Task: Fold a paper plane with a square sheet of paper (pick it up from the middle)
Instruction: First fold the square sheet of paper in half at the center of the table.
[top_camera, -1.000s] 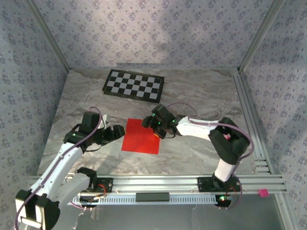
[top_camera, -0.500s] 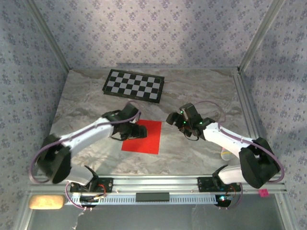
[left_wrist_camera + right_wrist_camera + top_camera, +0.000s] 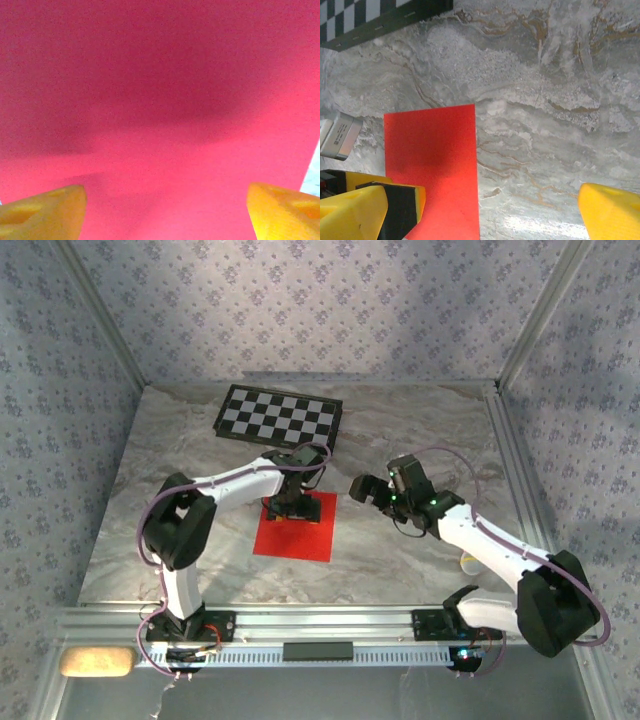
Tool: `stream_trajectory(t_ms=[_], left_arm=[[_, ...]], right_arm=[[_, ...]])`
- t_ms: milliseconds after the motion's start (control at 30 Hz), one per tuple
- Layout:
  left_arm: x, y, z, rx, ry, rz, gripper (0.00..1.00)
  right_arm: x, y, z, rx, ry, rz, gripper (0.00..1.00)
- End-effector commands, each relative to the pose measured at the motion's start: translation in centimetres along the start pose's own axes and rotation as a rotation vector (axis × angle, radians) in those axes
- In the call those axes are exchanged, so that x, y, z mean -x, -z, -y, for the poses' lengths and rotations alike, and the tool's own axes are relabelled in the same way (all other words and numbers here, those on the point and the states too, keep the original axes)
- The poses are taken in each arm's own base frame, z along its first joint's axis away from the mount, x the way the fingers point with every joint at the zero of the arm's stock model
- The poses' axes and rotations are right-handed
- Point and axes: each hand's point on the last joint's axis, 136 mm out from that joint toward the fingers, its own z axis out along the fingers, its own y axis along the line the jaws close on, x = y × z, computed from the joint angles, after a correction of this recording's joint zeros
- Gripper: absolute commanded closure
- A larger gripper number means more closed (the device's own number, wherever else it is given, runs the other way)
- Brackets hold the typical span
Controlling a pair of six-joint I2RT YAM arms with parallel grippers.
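The square sheet of paper (image 3: 297, 534) is bright red and lies flat on the marble table, with no crease that I can see. My left gripper (image 3: 288, 508) hangs low over the sheet's far half, pointing down. In the left wrist view the red sheet (image 3: 160, 100) spreads under my left gripper (image 3: 165, 215), whose yellow fingertips (image 3: 42, 212) stand wide apart with nothing between them. My right gripper (image 3: 366, 489) hovers to the right of the sheet, open and empty. The right wrist view has the sheet (image 3: 432, 160) at lower left and my right gripper (image 3: 485, 215) over bare marble.
A black-and-white checkerboard (image 3: 280, 418) lies at the back, just beyond the sheet, and its edge (image 3: 370, 15) crosses the right wrist view's top left. Metal rails (image 3: 520, 490) run along the table's right side. Patterned walls close in three sides.
My left arm swung from the left side in over the red sheet. My right gripper drew back to the right, off the sheet's far right corner, and opened wider.
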Motion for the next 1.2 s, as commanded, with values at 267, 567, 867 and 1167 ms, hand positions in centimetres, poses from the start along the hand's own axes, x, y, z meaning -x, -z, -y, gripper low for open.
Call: stream_trajectory(t_ms=[267, 567, 867, 1167], left_arm=[[0.2, -1.3, 0.0, 0.051, -0.007, -0.031, 0.11], [0.4, -2.0, -0.4, 0.084, -0.001, -0.043, 0.07], [-0.8, -4.1, -0.7, 0.093, 0.007, -0.089, 0.07], [-1.9, -5.8, -1.3, 0.103, 0.018, -0.116, 0.10]], right_arm=[[-1.4, -0.5, 1.3, -0.017, 0.007, -0.045, 0.00], [-1.8, -0.9, 1.7, -0.026, 0.005, -0.065, 0.00], [-2.1, -1.5, 1.9, -0.034, -0.003, -0.089, 0.00], [-1.8, -1.7, 1.7, -0.040, -0.006, -0.090, 0.00]])
